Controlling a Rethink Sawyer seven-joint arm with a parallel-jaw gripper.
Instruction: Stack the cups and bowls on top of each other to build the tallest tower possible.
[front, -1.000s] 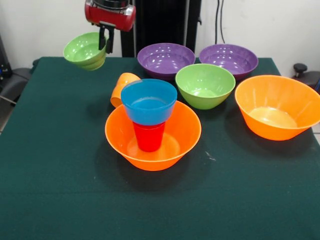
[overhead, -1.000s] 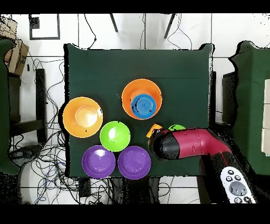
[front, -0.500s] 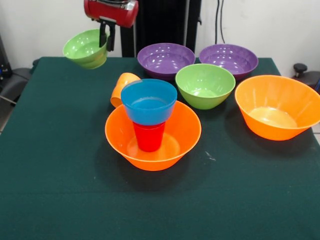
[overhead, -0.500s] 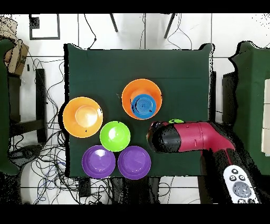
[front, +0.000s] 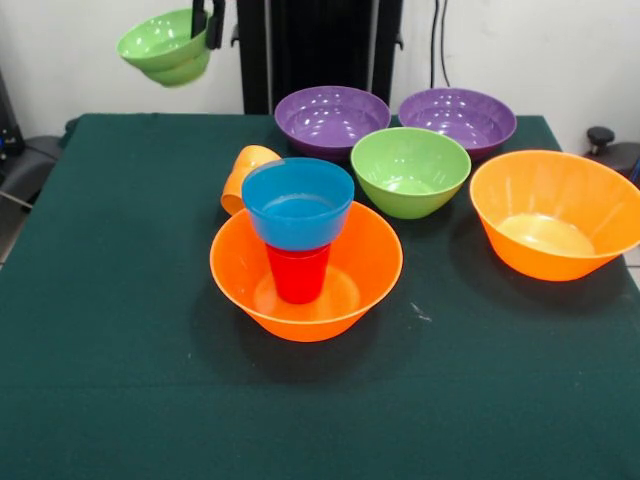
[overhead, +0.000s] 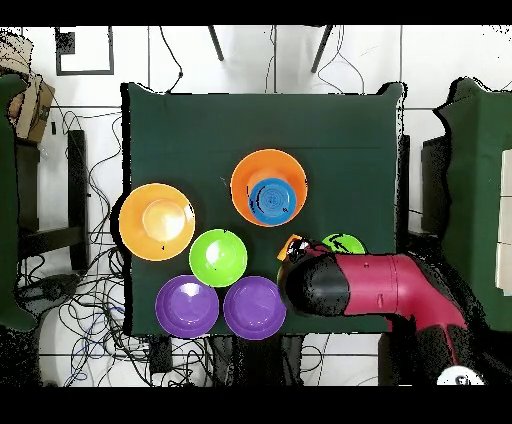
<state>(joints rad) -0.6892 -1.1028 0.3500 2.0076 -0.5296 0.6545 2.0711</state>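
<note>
Tower (front: 305, 262) sitting mid-table: orange base bowl (front: 370, 262), red cup (front: 298, 273) inside, blue bowl (front: 298, 202) topping cup. Orange cup (front: 240, 175) lying just behind. Gripper (front: 212, 22) gripping small green bowl (front: 163, 47) by rim, hanging high above far table edge.

Front half of the table (front: 120, 400) is wide open, same for the left edge in the front view. The far side is crowded: two purple bowls (front: 332, 120), a green bowl (front: 410, 170) and an orange bowl (front: 555, 212) by the right edge. Mid-table the tower (front: 303, 255) stands tallest, an orange cup (front: 243, 175) just behind it.
</note>
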